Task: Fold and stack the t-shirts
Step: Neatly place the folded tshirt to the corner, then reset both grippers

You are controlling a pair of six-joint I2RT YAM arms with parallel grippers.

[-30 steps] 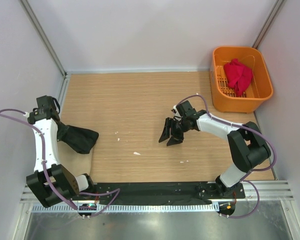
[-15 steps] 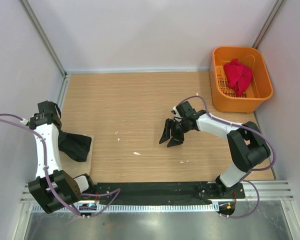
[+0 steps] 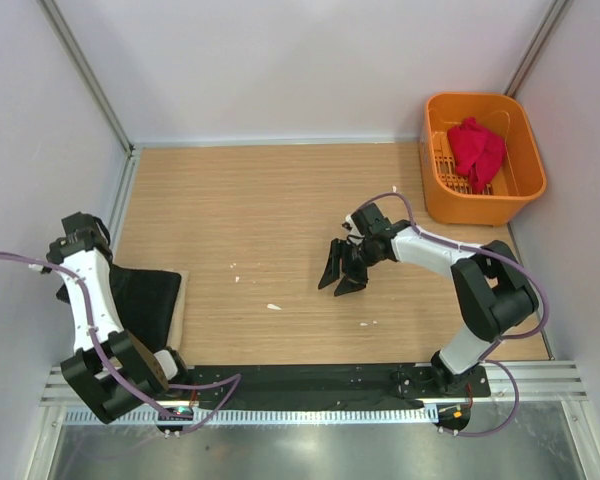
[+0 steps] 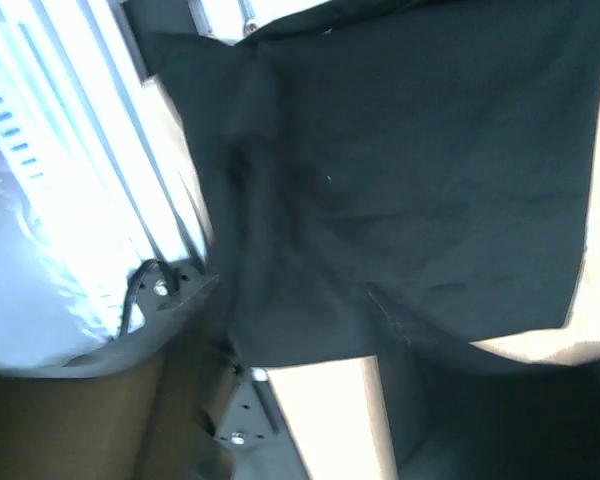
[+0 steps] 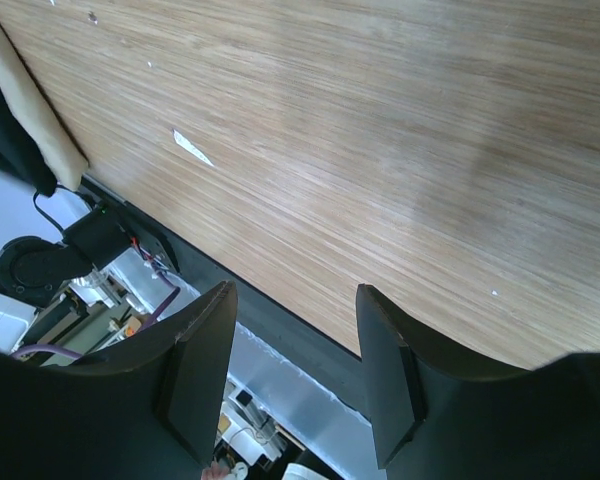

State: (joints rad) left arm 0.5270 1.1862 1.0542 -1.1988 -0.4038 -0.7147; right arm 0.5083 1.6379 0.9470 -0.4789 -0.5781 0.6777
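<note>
The right tool (image 3: 340, 272) hangs spread, empty, over the table (image 3: 260, 200); the left tool (image 3: 66, 288), by the black t-shirt (image 3: 145, 300), can't be judged.

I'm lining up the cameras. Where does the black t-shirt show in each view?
Top external: black t-shirt at the left edge, on the folded beige t-shirt.
Left wrist: fills most of the picture.
Right wrist: dark sliver at the upper left edge.
Shared landmark: the folded beige t-shirt under it.

black t-shirt (image 3: 145, 300), red t-shirt (image 3: 477, 150), orange basket (image 3: 487, 211)
</note>
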